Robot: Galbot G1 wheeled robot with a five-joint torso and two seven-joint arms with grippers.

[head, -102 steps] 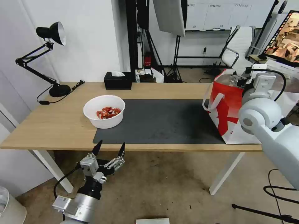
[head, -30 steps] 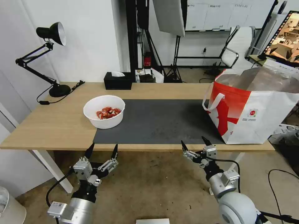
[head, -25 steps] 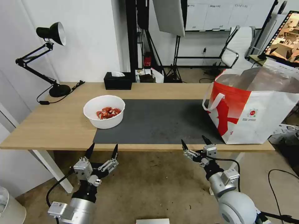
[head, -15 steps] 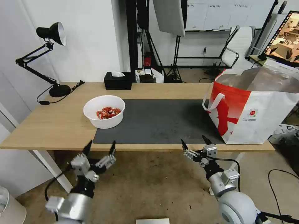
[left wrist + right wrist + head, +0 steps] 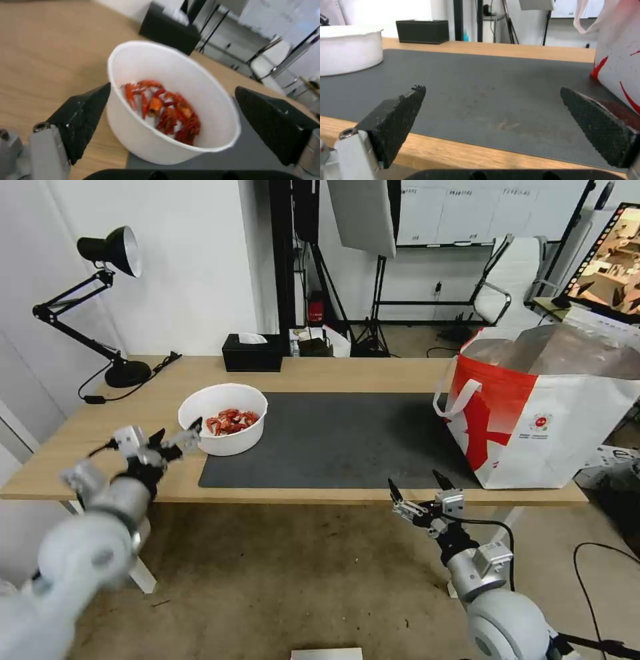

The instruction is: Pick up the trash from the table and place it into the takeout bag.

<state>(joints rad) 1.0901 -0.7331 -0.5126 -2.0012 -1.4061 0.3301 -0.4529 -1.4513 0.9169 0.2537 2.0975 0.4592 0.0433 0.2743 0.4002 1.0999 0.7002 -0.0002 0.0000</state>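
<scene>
Worktop: long, light wood on white legs, carrying a large dark grey mat across its middle.
Backdrop: black desk lamp at the far left corner, black tissue box at the far edge, studio stands and a white chair behind.
White bowl: on the wood just beside the mat's left edge, its right side overlapping the mat; red shells piled inside (upright, rim intact).
Takeout bag: standing at the right end, partly on the mat, mouth open, silver lining showing, white strap handle hanging on its red side.
Left hand: raised over the worktop's near left part, spread wide, fingers still short of the bowl.
Right hand: just in front of the front edge, near the bag's front corner, released and holding nothing; wrist view level with the mat.
</scene>
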